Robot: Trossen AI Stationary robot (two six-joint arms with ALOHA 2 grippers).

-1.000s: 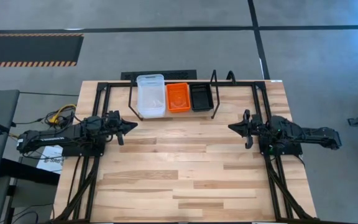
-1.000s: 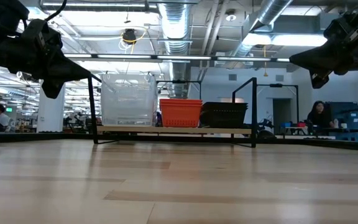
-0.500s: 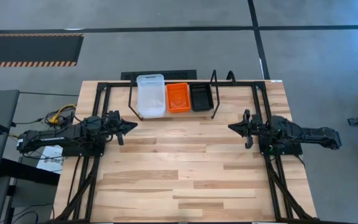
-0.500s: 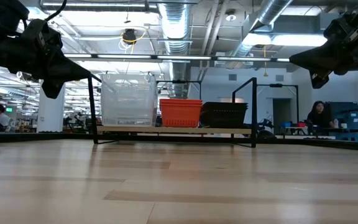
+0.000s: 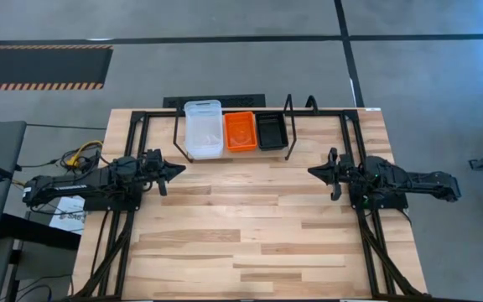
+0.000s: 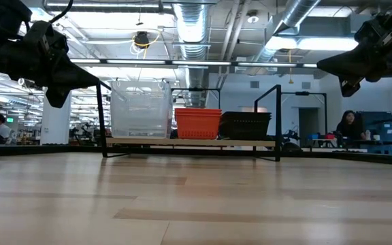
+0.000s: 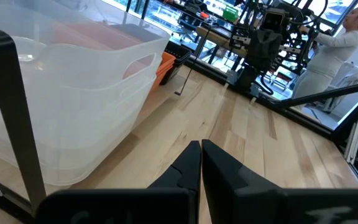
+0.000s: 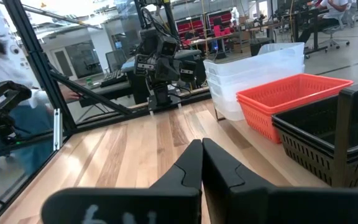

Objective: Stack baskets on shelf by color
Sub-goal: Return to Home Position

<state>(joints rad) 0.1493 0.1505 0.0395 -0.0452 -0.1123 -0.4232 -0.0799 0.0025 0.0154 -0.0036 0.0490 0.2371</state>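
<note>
Stillness is the only news: over the last second neither arm moves and no basket shifts. The left gripper [image 5: 174,169] hangs over the left side of the light wooden slat tabletop [image 5: 250,235], close beside the rack's left front corner, its two dark fingers pressed together on nothing. The right gripper [image 5: 317,172] mirrors it on the right side, also closed and empty.

Every basket in view sits on the low wooden shelf in a black wire frame [image 6: 189,142] at the table's far edge. The nested translucent clear plastic baskets [image 5: 203,128] stand on the left and reach highest. The orange-red plastic baskets [image 5: 241,132] are in the middle and the black perforated plastic baskets [image 5: 271,130] on the right, each pile just beside the next. How many baskets the orange-red and black piles hold is hard to read.

Sorting by colour looks complete, and both arms appear parked at rest.
</note>
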